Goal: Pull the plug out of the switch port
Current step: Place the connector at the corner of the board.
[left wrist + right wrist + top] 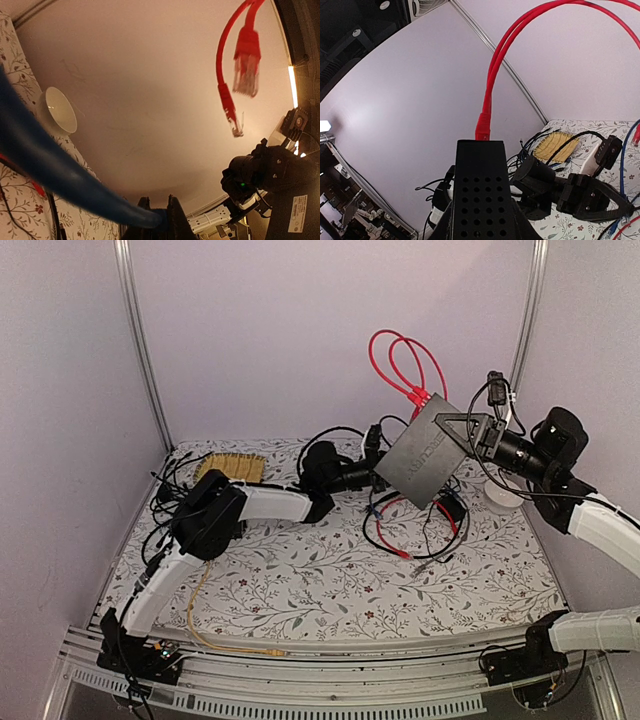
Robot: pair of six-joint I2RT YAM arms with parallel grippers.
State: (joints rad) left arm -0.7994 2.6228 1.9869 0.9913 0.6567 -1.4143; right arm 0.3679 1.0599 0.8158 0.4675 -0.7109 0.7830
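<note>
Right jaws clamp the black box (428, 458) aloft at two o'clock, red plug (482, 129) in its switch port (425, 403). Left jaws pinch a blue cable (45, 160). White bowl (57, 112) rests on the floral bench (330, 580).

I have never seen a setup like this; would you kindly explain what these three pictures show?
These are two robot arms bolted to a table with a flowered cloth. One picture looks down from above; the other two come from cameras on each wrist. The right gripper holds a flat black box lifted off the table, red cables looping from its far edge. The left gripper is shut on a blue cable. On the table lie a white bowl, a yellow woven mat and loose wires.
</note>
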